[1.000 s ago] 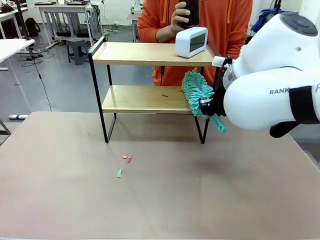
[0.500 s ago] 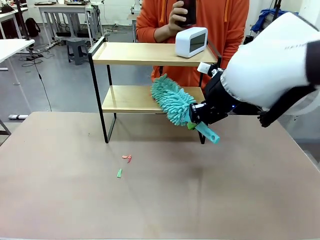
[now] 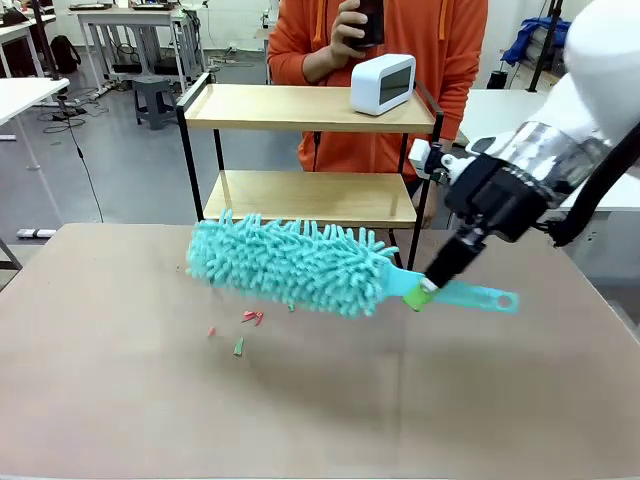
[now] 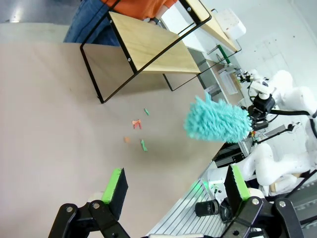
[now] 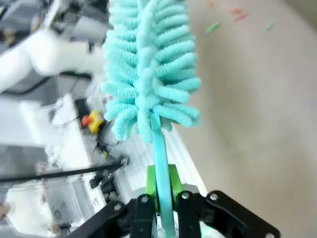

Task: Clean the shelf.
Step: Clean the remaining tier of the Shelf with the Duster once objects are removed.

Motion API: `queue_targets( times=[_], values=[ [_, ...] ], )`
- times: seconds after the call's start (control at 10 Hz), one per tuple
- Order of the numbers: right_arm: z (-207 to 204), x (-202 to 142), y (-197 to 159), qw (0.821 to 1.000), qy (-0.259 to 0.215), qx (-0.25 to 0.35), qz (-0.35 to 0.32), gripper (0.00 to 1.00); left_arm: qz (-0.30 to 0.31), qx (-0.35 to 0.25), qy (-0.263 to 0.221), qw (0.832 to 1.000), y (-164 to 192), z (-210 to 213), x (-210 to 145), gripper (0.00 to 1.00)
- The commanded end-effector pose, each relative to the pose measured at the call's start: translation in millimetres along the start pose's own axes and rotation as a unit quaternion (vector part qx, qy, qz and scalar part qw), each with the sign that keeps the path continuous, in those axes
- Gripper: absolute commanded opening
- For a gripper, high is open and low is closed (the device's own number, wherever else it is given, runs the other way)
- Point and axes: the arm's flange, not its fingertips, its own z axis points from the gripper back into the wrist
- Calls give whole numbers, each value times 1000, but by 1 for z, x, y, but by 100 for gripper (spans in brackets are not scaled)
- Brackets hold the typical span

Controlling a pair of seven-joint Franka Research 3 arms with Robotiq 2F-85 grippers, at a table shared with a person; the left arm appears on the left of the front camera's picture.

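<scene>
The shelf (image 3: pixel 300 107), two light wooden boards in a black frame, stands at the far middle of the table; it also shows in the left wrist view (image 4: pixel 148 44). My right gripper (image 3: pixel 422 292) is shut on the handle of a teal fluffy duster (image 3: pixel 290 263), whose head hangs over the table in front of the shelf. In the right wrist view the duster (image 5: pixel 148 64) rises from my shut gripper (image 5: pixel 161 191). My left gripper (image 4: pixel 176 186) is open and holds nothing. Small red and green scraps (image 3: pixel 245 325) lie on the table under the duster head.
A white clock-like device (image 3: pixel 382 83) sits on the shelf's top board. A person in an orange hoodie (image 3: pixel 440 60) stands behind the shelf holding a phone. The brown table (image 3: pixel 400 400) has free room at the front and right.
My right arm swung the duster off the shelf's lower board, out and down to the left over the table. A red scrap has appeared on the table left of the others.
</scene>
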Motion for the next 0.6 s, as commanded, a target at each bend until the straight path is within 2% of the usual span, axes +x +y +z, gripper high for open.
queue_targets(
  times=[0.0, 0.2, 0.3, 0.4, 0.5],
  values=[
    [22, -2, -15, 999, 1, 36, -3, 0, -9, -9, -11, 1000, -1, -2, 0, 100],
    [28, -14, -16, 999, 4, 52, 0, 0, -9, -9, -11, 1000, -1, -2, 0, 100],
    [43, -29, -10, 999, 13, 48, 4, 0, -9, -9, -11, 1000, -1, -2, 0, 100],
    [75, -58, 2, 1000, 9, 21, 15, 0, -9, -9, -11, 1000, -1, -2, 0, 100],
    [110, -90, 17, 999, -39, 18, 28, 0, -9, -9, -11, 1000, -1, -2, 0, 100]
  ],
)
